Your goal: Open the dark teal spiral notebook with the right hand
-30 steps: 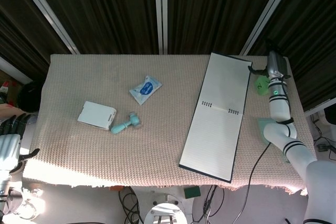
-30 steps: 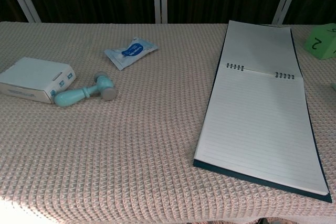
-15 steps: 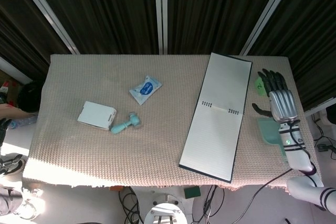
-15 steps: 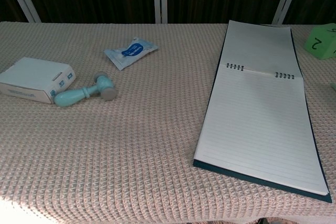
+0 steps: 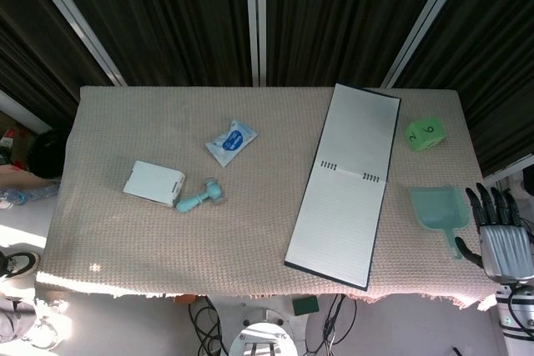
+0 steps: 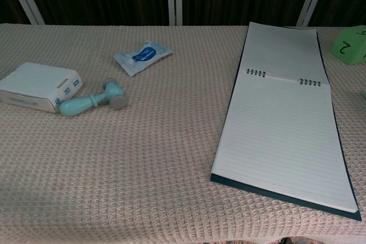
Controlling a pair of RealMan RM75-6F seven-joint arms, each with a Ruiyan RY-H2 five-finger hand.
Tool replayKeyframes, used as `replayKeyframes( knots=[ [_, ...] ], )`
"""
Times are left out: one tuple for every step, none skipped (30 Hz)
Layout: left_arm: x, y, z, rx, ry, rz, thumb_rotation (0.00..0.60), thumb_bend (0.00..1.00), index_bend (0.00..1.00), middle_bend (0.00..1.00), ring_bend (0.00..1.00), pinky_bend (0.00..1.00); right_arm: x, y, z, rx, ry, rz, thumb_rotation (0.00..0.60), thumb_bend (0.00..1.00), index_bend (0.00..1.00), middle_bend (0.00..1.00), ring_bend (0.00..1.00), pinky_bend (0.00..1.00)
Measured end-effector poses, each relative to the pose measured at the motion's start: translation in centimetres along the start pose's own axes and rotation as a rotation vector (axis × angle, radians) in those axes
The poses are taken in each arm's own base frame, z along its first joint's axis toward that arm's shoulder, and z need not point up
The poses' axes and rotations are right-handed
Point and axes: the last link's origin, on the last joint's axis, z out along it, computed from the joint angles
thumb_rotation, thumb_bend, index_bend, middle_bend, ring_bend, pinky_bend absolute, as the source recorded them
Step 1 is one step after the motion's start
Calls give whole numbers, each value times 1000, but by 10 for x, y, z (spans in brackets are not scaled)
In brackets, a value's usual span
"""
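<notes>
Notebook [image 5: 344,183] lies open on the table [image 5: 167,239]. We see right hand [image 5: 501,239] beside it, fingers apparently spread, holding nothing.

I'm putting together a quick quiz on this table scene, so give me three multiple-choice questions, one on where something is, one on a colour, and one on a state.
1. Where does the small teal dustpan lie?
A. right of the notebook
B. on the white box
C. left of the wipes packet

2. What colour is the numbered cube?
A. red
B. green
C. black

3. How is the spiral notebook lying?
A. closed
B. standing on edge
C. open flat, lined pages up

Answers: 1 A, it lies between the notebook and the right hand. 2 B, bright green in both views. 3 C, both pages show, spiral across the middle.
</notes>
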Motion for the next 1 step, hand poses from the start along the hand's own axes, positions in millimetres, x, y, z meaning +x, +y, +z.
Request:
replayKeyframes(
  knots=[
    [0, 0, 0, 0, 0, 0, 573, 102, 76, 60, 0, 88, -2, 3, -1, -8, -13, 1, 600, 217, 0, 0, 0, 0]
  ],
)
